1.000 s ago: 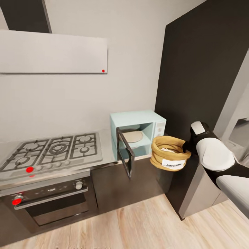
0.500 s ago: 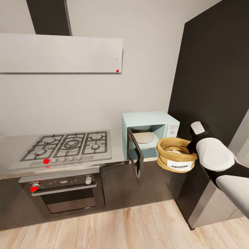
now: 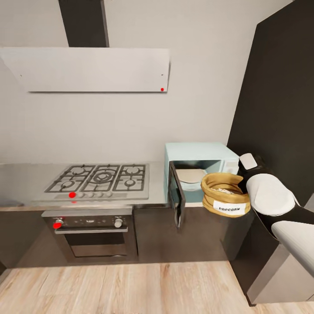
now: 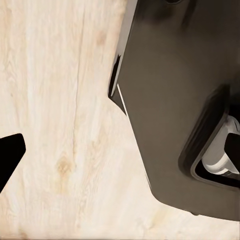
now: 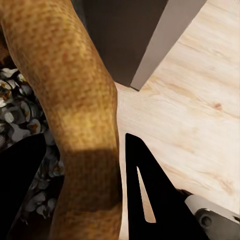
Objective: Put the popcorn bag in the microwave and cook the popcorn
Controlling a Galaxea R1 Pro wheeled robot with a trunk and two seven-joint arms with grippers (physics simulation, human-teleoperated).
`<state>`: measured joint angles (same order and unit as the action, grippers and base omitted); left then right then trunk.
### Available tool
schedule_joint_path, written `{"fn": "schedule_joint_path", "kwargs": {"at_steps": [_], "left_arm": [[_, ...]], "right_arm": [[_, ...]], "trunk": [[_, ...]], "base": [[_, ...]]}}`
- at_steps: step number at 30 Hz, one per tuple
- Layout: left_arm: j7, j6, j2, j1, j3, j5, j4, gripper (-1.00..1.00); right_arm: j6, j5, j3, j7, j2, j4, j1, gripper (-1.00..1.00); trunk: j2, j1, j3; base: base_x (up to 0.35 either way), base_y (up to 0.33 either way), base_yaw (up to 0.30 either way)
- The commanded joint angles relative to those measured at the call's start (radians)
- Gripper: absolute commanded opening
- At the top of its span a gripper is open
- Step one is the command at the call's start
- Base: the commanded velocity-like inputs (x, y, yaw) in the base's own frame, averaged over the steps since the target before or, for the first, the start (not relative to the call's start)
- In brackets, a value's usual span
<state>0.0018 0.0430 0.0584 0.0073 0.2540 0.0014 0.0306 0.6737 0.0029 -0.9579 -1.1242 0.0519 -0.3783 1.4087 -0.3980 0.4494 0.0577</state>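
Head view puts the popcorn bag at the right of the frame, held in the air in front of the open microwave by the right end effector, whose fingers are clamped on its rolled rim. The sack looks light and soft, so the rim seems the best hold; squeezing lower could crush it or spill the popcorn. The microwave door swings out at lower left of the bag, and the dark tall cabinet crowds the right. Whether the left end effector is apart or together cannot be told.
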Motion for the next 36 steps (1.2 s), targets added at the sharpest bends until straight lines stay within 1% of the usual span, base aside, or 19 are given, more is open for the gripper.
{"fn": "schedule_joint_path", "kwargs": {"at_steps": [1, 3, 5, 6, 7, 10, 13, 18, 20, 25, 33, 36], "left_arm": [[0.000, 0.005, 0.000, 0.000, 0.004, 0.000, 0.003, 1.00], [0.000, 0.005, 0.000, 0.000, 0.004, 0.000, 0.003, 1.00], [0.000, 0.005, 0.000, 0.000, 0.004, 0.000, 0.003, 1.00], [0.000, 0.005, 0.000, 0.000, 0.004, 0.000, 0.003, 1.00], [0.000, 0.005, 0.000, 0.000, 0.004, 0.000, 0.003, 1.00], [0.000, 0.005, 0.000, 0.000, 0.004, 0.000, 0.003, 1.00], [0.000, 0.004, 0.000, 0.000, 0.005, 0.000, 0.003, 1.00], [0.001, 0.003, 0.000, 0.000, 0.005, 0.000, 0.003, 1.00], [0.000, 0.003, 0.000, 0.000, 0.005, 0.000, 0.003, 1.00], [0.000, 0.005, 0.000, 0.000, 0.004, 0.000, 0.003, 1.00], [0.000, 0.008, 0.000, 0.000, 0.004, 0.000, 0.003, 1.00], [0.000, 0.005, 0.000, 0.000, 0.005, 0.000, 0.003, 1.00]], "right_arm": [[0.007, 0.000, -0.003, -0.003, 0.000, -0.001, 0.001, -1.00], [0.006, 0.000, -0.024, -0.003, 0.000, -0.001, 0.001, -1.00], [0.006, 0.000, -0.086, -0.003, 0.000, -0.001, 0.001, -1.00], [0.005, 0.000, -0.124, -0.003, 0.000, -0.001, 0.001, -1.00], [0.005, 0.000, -0.152, -0.003, 0.000, -0.001, 0.001, -1.00], [0.003, 0.000, -0.179, -0.003, 0.000, -0.001, 0.001, -1.00], [0.001, 0.000, -0.185, -0.003, 0.000, -0.001, 0.001, -1.00], [-0.058, 0.001, -0.186, -0.008, 0.000, -0.002, 0.001, -1.00], [-0.087, 0.002, -0.186, -0.033, 0.000, -0.002, 0.001, -1.00], [-0.144, 0.002, -0.188, -0.070, 0.002, -0.002, 0.001, -1.00], [-0.151, 0.002, -0.194, -0.075, 0.009, -0.003, 0.001, -1.00], [-0.150, 0.002, -0.195, -0.074, 0.018, -0.004, 0.001, -1.00]], "trunk": [[-0.002, 0.001, 0.002], [-0.002, 0.001, 0.002], [-0.002, 0.001, 0.002], [-0.002, 0.001, 0.002], [-0.002, 0.001, 0.002], [-0.002, 0.001, 0.002], [-0.002, 0.001, 0.002], [-0.002, 0.001, 0.002], [-0.002, 0.001, 0.002], [-0.002, 0.001, 0.002], [-0.002, 0.001, 0.002], [-0.002, 0.001, 0.002]], "base": [[0.000, -0.301, 0.266], [0.000, -0.302, 0.266], [0.000, -0.298, 0.266], [0.000, -0.261, 0.266], [0.000, -0.238, 0.266], [0.000, -0.225, 0.266], [0.000, -0.117, 0.266], [0.000, -0.015, 0.266], [0.000, -0.001, 0.266], [0.000, 0.000, 0.225], [0.000, -0.248, 0.014], [0.000, -0.116, 0.000]]}}
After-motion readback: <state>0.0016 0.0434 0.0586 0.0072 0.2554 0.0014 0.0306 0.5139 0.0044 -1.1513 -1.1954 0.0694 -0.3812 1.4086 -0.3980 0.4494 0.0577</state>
